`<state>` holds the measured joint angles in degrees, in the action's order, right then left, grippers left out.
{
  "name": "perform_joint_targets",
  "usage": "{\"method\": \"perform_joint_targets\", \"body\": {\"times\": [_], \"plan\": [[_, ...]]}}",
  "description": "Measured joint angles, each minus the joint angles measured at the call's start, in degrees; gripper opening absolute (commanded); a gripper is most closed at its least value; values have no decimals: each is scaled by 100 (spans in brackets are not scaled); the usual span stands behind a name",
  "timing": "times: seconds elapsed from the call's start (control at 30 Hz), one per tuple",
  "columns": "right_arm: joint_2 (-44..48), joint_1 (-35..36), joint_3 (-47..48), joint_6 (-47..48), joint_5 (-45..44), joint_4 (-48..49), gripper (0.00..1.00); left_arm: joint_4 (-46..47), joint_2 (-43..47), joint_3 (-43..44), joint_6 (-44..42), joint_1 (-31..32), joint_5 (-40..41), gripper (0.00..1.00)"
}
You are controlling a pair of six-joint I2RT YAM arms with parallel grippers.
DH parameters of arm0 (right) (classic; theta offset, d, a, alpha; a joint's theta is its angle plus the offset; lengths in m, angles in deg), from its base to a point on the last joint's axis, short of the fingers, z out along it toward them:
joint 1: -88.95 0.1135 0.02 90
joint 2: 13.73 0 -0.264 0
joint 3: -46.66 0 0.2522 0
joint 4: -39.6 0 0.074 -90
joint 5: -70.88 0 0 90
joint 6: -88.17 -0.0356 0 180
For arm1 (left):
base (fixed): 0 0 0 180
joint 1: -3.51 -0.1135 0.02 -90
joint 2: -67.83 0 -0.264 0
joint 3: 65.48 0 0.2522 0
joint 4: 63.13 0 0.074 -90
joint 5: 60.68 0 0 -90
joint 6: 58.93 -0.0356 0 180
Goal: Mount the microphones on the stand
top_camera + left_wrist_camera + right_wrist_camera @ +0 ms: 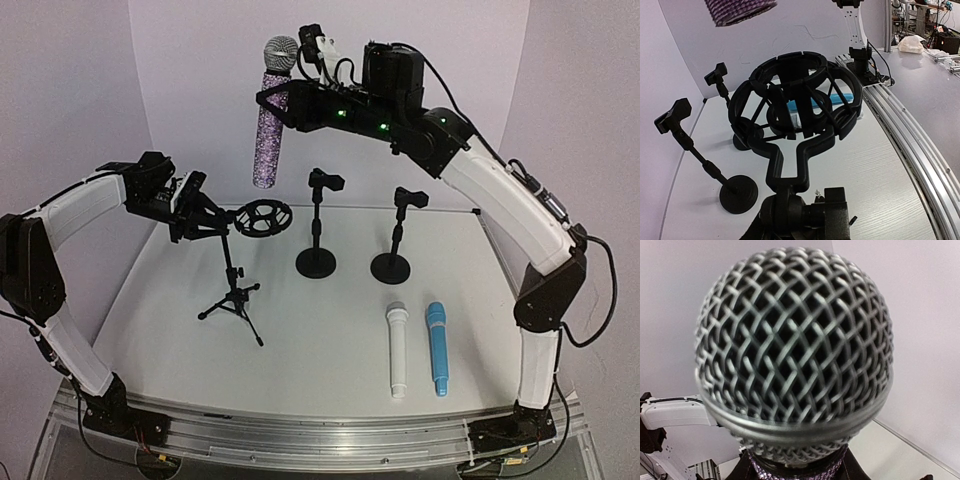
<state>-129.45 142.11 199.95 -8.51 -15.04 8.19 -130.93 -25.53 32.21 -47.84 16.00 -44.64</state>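
Note:
My right gripper (276,103) is shut on the purple-glitter microphone (267,145) just below its silver mesh head (792,340). It holds the microphone upright, high above the table, with its lower end above the black shock-mount ring (263,216) of the tripod stand (236,292). My left gripper (200,218) is shut on the stand's joint just below the ring (795,100). The microphone's lower end shows at the top of the left wrist view (740,10). The white microphone (397,350) and the light blue microphone (437,348) lie side by side at the front right.
Two black round-base stands with clip holders stand mid-table, one in the centre (318,230) and one to its right (395,240). They also show in the left wrist view, left of the ring (739,192). A metal rail (320,430) runs along the near edge.

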Motion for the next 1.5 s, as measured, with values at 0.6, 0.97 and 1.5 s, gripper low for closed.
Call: {"method": "perform_joint_targets", "body": {"times": [0.6, 0.97, 1.5], "plan": [[109, 127, -841, -7, 102, 392, 0, 0, 0, -32, 132, 0, -73, 0], [159, 142, -841, 40, 83, 246, 0, 20, 0, -44, 230, 0, -91, 0], [267, 153, -796, 145, 227, -94, 0, 57, 0, -47, 251, 26, -94, 0]]}}
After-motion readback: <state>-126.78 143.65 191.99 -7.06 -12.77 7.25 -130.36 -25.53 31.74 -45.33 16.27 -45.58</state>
